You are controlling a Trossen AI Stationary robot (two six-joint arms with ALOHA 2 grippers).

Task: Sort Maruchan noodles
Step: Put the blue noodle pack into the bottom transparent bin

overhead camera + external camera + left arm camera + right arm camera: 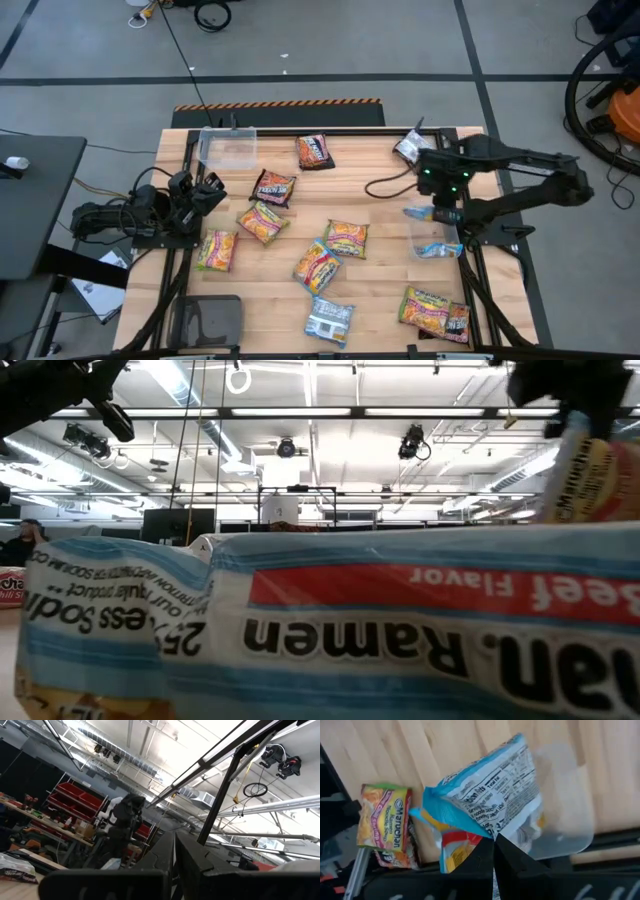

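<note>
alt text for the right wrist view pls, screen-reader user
The right claw is shut on a crinkly light blue plastic noodle packet, held above a clear plastic bin on the wooden table. An orange-yellow Maruchan packet lies nearby at the table edge.

Surface materials at the table
You see glossy crinkled plastic noodle packets (345,238), a matt pale wood table (380,300), clear plastic bins (227,146).

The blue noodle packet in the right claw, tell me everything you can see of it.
The blue noodle packet is crinkly plastic, light blue and white, with a nutrition panel in black print facing the wrist camera. The right claw is shut on its lower edge, holding it above a clear plastic bin at the table's right side. Nothing else touches it.
</note>
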